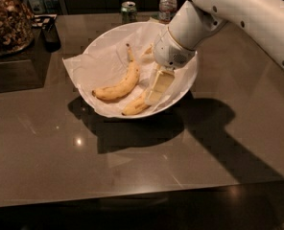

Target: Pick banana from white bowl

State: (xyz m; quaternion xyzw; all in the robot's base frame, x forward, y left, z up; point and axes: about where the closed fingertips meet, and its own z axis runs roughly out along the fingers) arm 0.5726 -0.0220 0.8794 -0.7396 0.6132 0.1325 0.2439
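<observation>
The white bowl (185, 87), lined with crinkled white paper, stands in the middle of the dark table. The banana (119, 85), long and gently curved with a dark stem, lies in the bowl's left half. A shorter yellow banana (134, 108) lies near the bowl's front rim. My gripper (152, 96) reaches down into the bowl from the right. Its tip is right of the long banana and over the inner end of the shorter one, which it partly hides. Nothing visibly hangs from it.
A green can (128, 11) and a water bottle (168, 4) stand behind the bowl at the table's back edge. A glass jar of brown snacks (7, 20) and a small dark object (51, 35) are at the back left. My white arm (247, 13) crosses the upper right.
</observation>
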